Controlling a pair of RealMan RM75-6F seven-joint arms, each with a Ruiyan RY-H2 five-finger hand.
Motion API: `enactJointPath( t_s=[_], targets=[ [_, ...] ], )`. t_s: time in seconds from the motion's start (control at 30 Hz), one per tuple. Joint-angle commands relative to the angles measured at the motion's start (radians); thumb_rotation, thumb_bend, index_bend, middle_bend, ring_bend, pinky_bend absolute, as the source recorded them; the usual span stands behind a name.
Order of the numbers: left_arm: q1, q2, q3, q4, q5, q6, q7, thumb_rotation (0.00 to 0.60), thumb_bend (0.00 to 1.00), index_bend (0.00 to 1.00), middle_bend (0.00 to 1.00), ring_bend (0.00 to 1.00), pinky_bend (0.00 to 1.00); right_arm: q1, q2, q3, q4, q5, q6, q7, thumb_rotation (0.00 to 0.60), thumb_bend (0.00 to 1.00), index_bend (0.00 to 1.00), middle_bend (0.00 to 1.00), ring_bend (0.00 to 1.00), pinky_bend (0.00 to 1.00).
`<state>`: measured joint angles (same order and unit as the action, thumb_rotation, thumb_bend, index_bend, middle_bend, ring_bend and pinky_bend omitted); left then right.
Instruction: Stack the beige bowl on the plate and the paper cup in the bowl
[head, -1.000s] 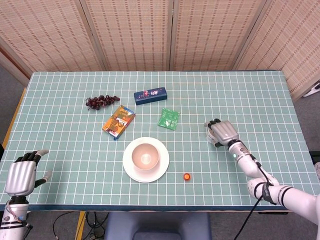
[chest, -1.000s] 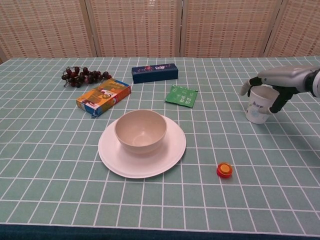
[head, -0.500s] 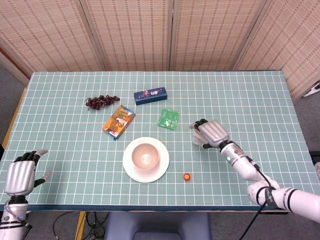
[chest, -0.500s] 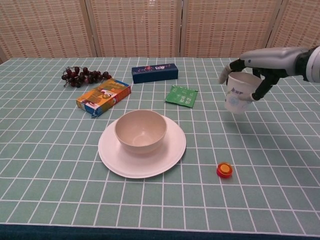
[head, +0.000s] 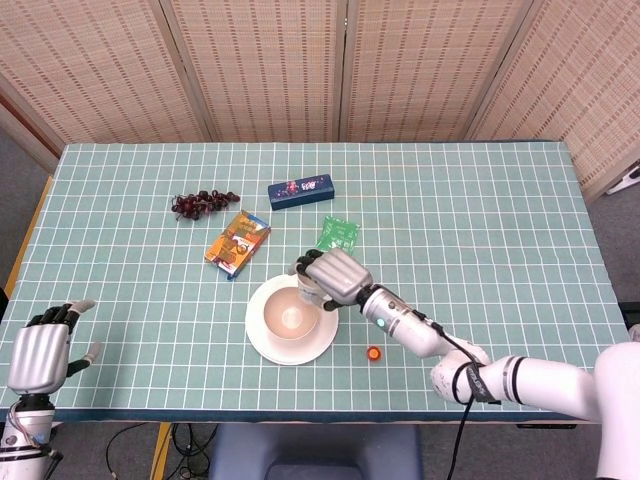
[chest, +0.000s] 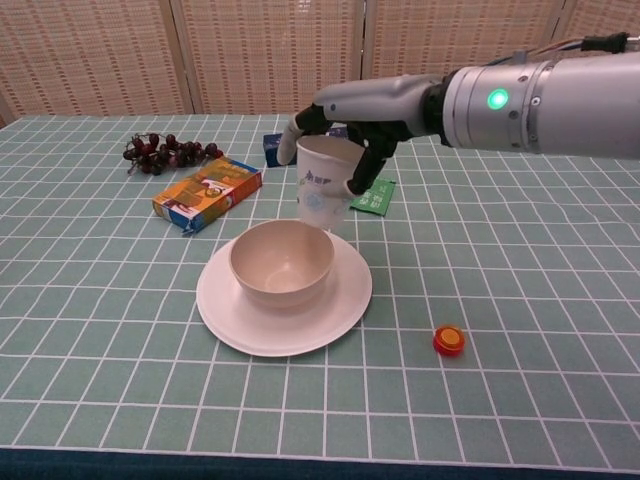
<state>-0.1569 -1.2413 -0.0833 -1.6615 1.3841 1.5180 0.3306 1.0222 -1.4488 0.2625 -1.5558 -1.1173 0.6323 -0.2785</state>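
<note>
The paper cup (chest: 322, 195) is white with small blue print on its side, wider at the rim than at the base, and it hangs upright with a slight tilt, its open mouth facing up. The right hand (chest: 345, 135) grips it near the rim, fingers (chest: 368, 165) wrapped down the far side and the thumb on the near side. The cup is in the air just above the far right edge of the beige bowl (chest: 281, 262), its base close to the bowl's rim but not inside it.

The beige bowl is smooth, round and plain, and it sits in the middle of the white plate (chest: 340, 300). Nothing lies in the bowl. The plate rests flat on the green gridded table (chest: 120, 330).

In the head view the right hand (head: 335, 275) covers most of the cup, just beside the bowl (head: 288, 314) on the plate (head: 325, 335).

The left hand (head: 40, 352) rests at the near left corner of the table, holding nothing, fingers loosely spread.

Beyond the plate lie a bunch of dark grapes (chest: 165, 152), an orange snack box (chest: 207, 192), a dark blue box (chest: 275, 148) and a green sachet (chest: 378, 198). A small red and orange bottle cap (chest: 449, 340) sits on the table near the plate's right side.
</note>
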Motion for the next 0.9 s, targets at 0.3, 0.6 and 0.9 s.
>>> enactJointPath(
  t_s=[0.3, 0.6, 0.9],
  targets=[
    [0.011, 0.001, -0.001, 0.01, -0.003, -0.002, -0.014, 0.6, 0.22, 0.28, 0.35, 0.34, 0.44, 0.064, -0.049, -0.038, 0.004, 0.013, -0.003, -0.048, 0.6, 0.39, 0.24, 0.27, 0.2, 0.52],
    [0.017, -0.001, -0.001, 0.017, -0.003, -0.006, -0.023, 0.6, 0.22, 0.28, 0.35, 0.34, 0.44, 0.097, -0.098, -0.083, 0.044, 0.006, 0.003, -0.09, 0.6, 0.35, 0.24, 0.24, 0.2, 0.48],
    [0.021, -0.004, -0.003, 0.023, -0.001, -0.008, -0.03, 0.6, 0.22, 0.28, 0.35, 0.34, 0.44, 0.114, -0.109, -0.104, 0.046, 0.014, 0.006, -0.106, 0.6, 0.27, 0.08, 0.09, 0.06, 0.25]
  ],
)
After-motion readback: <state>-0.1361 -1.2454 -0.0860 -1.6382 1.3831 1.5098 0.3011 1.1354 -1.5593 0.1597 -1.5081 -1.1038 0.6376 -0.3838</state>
